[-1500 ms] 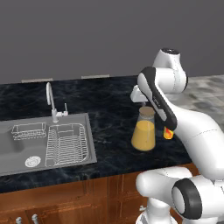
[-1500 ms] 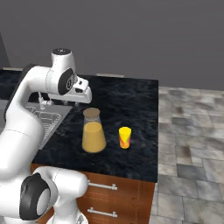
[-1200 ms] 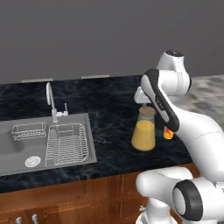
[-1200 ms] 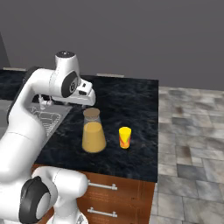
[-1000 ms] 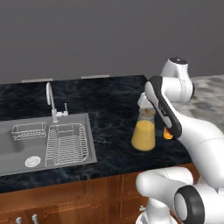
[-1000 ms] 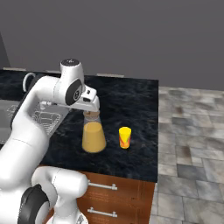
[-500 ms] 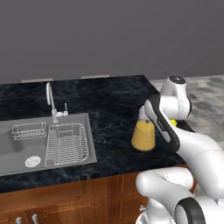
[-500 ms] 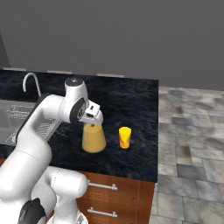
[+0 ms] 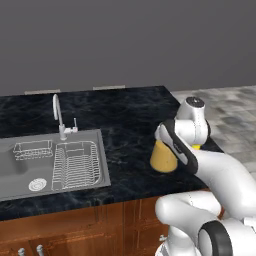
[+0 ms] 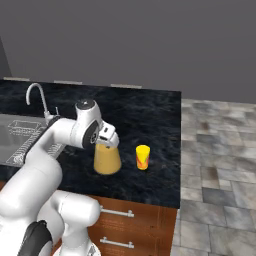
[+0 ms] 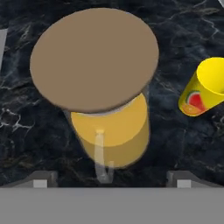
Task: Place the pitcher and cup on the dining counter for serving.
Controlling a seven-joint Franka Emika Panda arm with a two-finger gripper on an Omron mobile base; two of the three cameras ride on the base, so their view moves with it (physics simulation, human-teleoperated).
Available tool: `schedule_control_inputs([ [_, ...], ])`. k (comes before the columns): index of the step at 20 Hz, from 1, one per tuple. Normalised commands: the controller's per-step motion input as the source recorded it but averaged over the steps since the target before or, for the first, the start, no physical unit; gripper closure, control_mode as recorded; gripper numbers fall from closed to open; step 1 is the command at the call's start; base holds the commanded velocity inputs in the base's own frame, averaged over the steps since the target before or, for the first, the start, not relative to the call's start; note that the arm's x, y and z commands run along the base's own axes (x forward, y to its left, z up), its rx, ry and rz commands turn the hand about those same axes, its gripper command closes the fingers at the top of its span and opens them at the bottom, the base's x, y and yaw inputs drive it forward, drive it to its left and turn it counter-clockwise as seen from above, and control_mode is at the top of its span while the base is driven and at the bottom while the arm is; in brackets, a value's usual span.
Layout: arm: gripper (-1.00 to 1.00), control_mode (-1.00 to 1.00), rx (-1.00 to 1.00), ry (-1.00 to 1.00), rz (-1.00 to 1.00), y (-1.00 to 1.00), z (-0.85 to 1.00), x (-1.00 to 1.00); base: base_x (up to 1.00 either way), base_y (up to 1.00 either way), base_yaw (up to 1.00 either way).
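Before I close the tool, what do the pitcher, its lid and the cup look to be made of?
The pitcher looks like clear glass: the orange liquid shows through its wall and thin handle. Its lid is matte tan, perhaps wood or cork; the look leaves that open. The cup is opaque glossy yellow, probably plastic or glazed ceramic, with a printed red-orange mark.

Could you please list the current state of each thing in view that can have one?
pitcher: upright on the counter, tan lid on, holding orange liquid.
cup: upright on the counter, beside the pitcher, apart from it.
gripper: open, just above the pitcher's handle, holding nothing.
sink: faucet off, wire rack inside.
cabinet drawers: shut.
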Motion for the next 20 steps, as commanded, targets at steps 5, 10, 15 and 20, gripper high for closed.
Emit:
schedule_control_inputs([
  [5, -1.00, -1.00, 0.00, 0.03, -0.01, 0.00, -0.16, 0.39, 0.00, 0.00, 0.00],
  [10, -1.00, -1.00, 0.00, 0.01, 0.00, 0.00, -0.12, 0.22, 0.00, 0.00, 0.00],
  [15, -1.00, -1.00, 0.00, 0.07, 0.00, 0.00, -0.16, 0.01, 0.00, 0.00, 0.00],
  [20, -1.00, -1.00, 0.00, 0.08, 0.00, 0.00, -0.13, 0.01, 0.00, 0.00, 0.00],
])
